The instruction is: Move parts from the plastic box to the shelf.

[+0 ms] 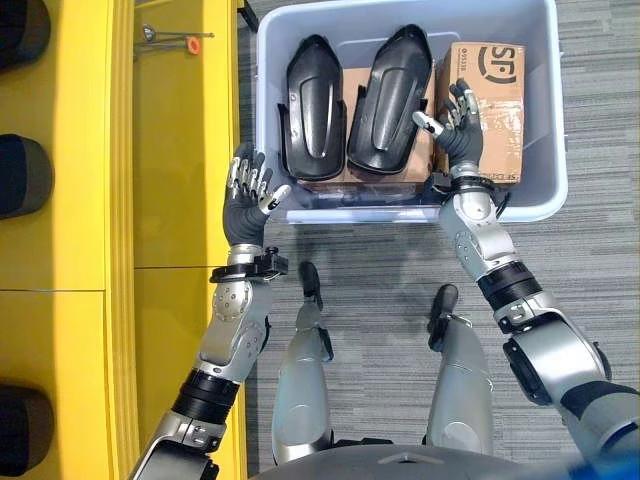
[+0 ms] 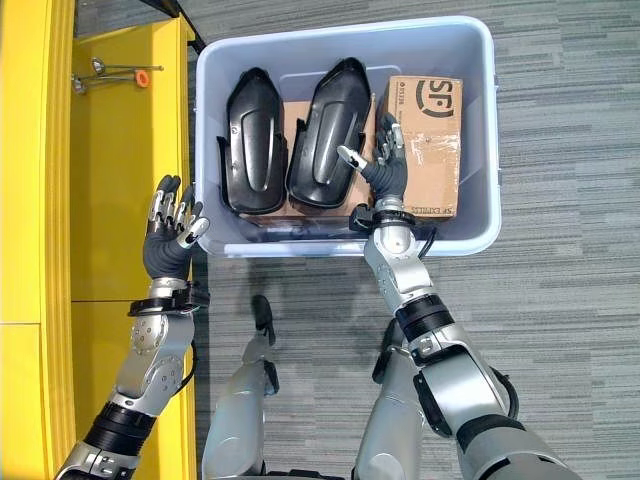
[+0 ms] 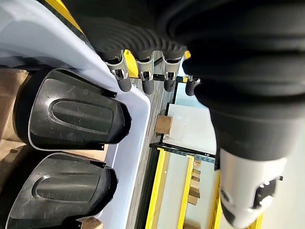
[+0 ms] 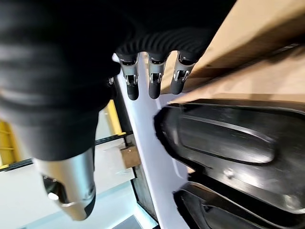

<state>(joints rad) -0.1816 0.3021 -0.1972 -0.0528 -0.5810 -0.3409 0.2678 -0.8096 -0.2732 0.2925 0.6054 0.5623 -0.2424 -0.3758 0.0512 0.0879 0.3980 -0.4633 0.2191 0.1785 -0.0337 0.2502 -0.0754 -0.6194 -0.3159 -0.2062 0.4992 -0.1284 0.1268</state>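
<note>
A yellow shelf (image 1: 170, 150) is seen along the robot's left, with the plastic box (image 1: 545, 150) just beside it on the carpet. Two black moulded parts (image 1: 315, 105) are lying side by side in the box, next to a cardboard carton (image 1: 490, 100). The right hand (image 1: 455, 130) is held over the box with fingers spread and nothing gripped; the left hand (image 1: 245, 195) is poised outside the box's corner, fingers relaxed and empty. The reaching step is judged under way: a part must next be closed upon.
</note>
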